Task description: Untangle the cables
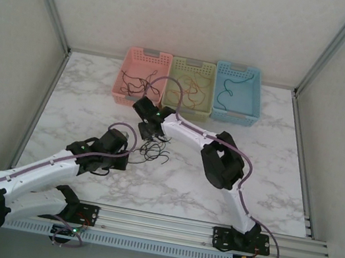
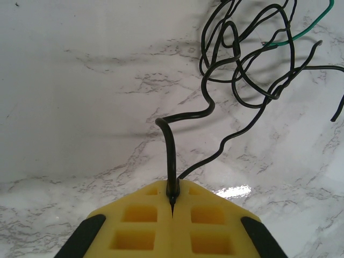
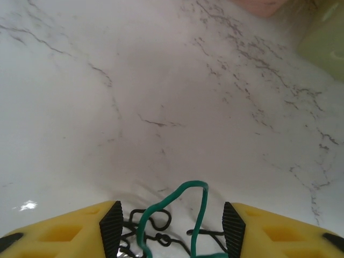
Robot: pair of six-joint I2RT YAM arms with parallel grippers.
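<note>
My left tool [image 2: 172, 208] is clamped shut on the end of a thin, curly black wire [image 2: 170, 150]. The wire runs ahead and to the right of it into the knot of black and green wires [image 2: 252, 59] on the white marbled tabletop [image 2: 80, 107]. My right tool [image 3: 171, 228] has its jaws apart, with a loop of teal-green wire [image 3: 198, 207] upright between them, apparently ungripped. I judge this the separating step. Next, my right tool should close on the green loop and draw it slowly away, so the knot loosens instead of tightening.
</note>
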